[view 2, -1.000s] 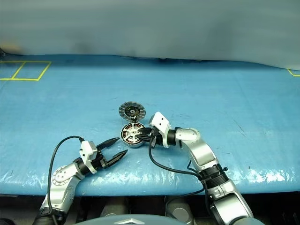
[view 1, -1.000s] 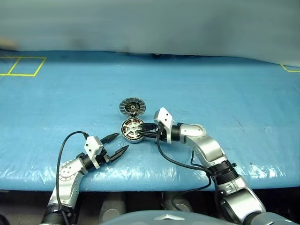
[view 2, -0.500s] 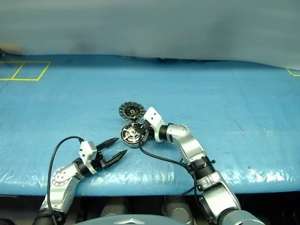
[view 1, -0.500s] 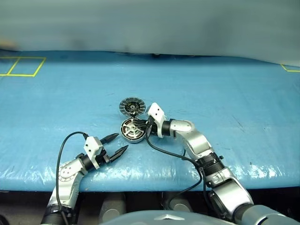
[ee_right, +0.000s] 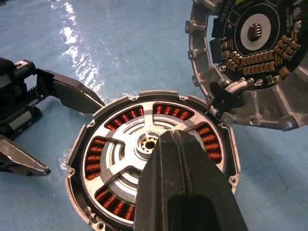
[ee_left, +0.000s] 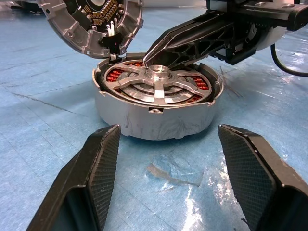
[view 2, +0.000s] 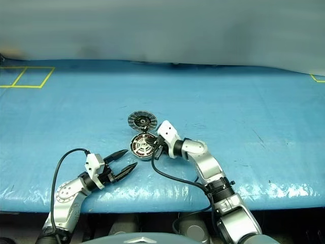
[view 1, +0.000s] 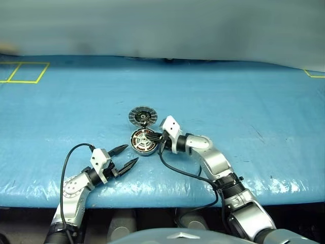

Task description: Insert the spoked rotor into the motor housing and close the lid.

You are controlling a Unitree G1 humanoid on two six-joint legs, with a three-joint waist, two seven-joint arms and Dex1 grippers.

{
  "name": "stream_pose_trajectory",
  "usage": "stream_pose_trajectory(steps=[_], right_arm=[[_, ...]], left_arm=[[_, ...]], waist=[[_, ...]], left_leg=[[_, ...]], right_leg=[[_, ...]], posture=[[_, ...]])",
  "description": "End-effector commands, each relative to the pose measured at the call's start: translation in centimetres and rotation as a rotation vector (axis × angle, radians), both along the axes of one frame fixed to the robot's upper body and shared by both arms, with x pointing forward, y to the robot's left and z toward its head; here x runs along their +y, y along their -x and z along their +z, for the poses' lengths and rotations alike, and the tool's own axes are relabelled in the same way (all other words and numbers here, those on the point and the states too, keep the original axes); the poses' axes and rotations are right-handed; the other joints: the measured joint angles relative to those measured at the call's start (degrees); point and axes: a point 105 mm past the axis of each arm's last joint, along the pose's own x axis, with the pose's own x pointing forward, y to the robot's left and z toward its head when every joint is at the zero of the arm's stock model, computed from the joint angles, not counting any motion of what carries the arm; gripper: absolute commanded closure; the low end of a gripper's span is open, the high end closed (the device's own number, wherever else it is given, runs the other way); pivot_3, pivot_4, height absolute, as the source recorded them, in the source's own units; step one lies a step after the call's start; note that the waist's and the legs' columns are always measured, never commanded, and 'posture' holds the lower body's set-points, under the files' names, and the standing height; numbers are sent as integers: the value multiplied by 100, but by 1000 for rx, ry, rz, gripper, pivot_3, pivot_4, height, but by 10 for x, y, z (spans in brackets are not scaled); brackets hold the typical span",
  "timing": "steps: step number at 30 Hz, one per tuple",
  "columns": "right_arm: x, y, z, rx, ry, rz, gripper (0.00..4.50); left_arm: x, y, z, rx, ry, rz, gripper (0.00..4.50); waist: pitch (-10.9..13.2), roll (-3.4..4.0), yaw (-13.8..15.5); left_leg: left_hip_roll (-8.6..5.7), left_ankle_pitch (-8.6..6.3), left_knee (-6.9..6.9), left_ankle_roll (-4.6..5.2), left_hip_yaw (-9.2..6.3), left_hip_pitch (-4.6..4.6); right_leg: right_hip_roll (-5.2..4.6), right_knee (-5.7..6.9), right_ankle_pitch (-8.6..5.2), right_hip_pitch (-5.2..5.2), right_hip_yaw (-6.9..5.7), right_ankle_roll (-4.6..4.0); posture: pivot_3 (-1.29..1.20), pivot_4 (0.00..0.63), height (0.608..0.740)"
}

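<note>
Shiny silver spoked rotor [ee_left: 156,84] sits inside round grey motor housing [ee_left: 159,120] with copper windings, ribbed grey lid [view 1: 142,115] touching housing's far edge, right gripper [ee_right: 180,159] pinched shut over rotor, left gripper [view 1: 127,155] spread wide, empty, near housing.

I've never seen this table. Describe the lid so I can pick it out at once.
On the blue table, look near the middle, just beyond the shut right gripper. Two round metal parts sit touching there. The lid is the farther one, propped open against the motor housing; unlike the housing with its copper windings and spoked rotor, it shows a dark centre.
</note>
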Motion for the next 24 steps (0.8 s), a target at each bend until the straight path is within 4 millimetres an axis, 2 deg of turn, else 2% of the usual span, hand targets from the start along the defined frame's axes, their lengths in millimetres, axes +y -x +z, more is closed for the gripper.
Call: stream_pose_trajectory(steps=[1,7,9,11,14,18,24], right_arm=[[-19,-7,35,-78,-94,-58,4490],[-54,-15,21,-79,62,-154,4490],[-63,-27,22,-100,85,-223,4490],[-64,-44,30,-122,54,-296,4490],[-47,-63,40,-124,11,-288,4490],[-19,-75,49,-121,-6,-192,4490],[18,-71,66,-53,-111,12,4490]], left_arm=[[5,0,8,-41,-12,11,1080],[8,2,8,-44,-16,21,1080],[8,2,8,-43,-16,23,1080],[9,2,8,-43,-16,26,1080],[9,1,8,-46,-15,30,1080],[9,1,10,-55,-12,37,1080],[13,4,11,-63,-17,61,1080]], waist=[[1,0,3],[1,0,4],[1,1,-12],[2,1,-40],[4,4,-75],[5,3,-79],[6,6,-72]], left_leg=[[0,0,1,0,0,0],[-1,0,-1,0,0,-1],[1,0,-2,0,1,-1],[4,0,-1,0,2,0],[7,1,2,0,9,3],[9,1,1,0,9,2],[8,-1,-9,2,5,-10]], right_leg=[[0,0,0,0,0,0],[-1,-4,-1,0,-1,-1],[1,-2,-2,-3,0,-2],[4,1,-1,-3,0,-4],[6,2,7,-6,2,-13],[7,1,10,-5,0,-8],[5,-4,25,-13,-3,-38]], posture=[[0,150,740],[0,150,740],[0,150,740],[0,150,740],[0,150,740],[0,150,740],[0,150,740]])
